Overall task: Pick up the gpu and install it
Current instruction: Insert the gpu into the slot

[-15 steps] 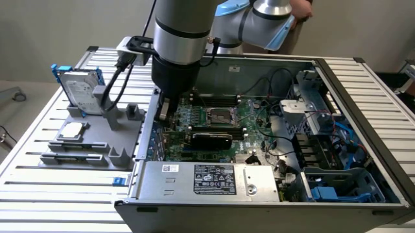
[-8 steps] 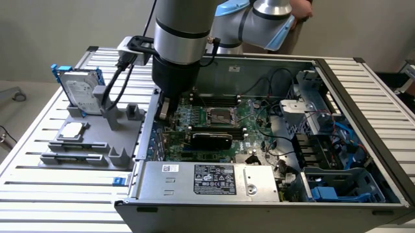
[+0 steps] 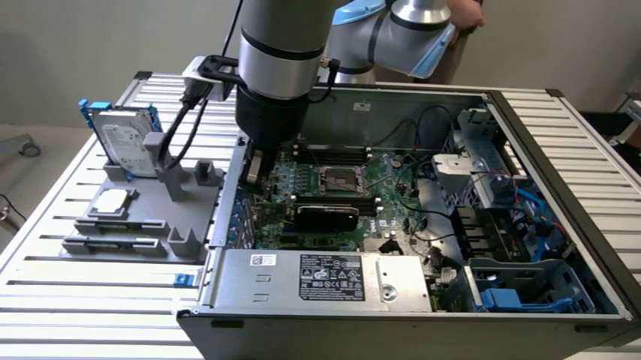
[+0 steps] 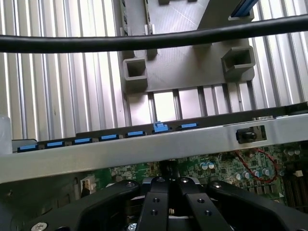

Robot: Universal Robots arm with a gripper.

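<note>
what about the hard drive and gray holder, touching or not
Touching: the exterior view shows the hard drive standing upright in the gray holder.

Silver tabletop [image 3: 70,300], ribbed with long parallel slats. At the exterior view's left, a matte grey holder tray [image 3: 140,225] and a silver hard drive [image 3: 125,139] in a blue frame. Dark grey computer case [image 3: 401,334] with a green motherboard [image 3: 386,184]. Black-shrouded gpu [image 3: 326,217]. Silver power supply [image 3: 331,277] with a black-and-white label. Black gripper [image 4: 168,185]. Grey robot arm [image 3: 290,30] with pale blue caps.
</note>
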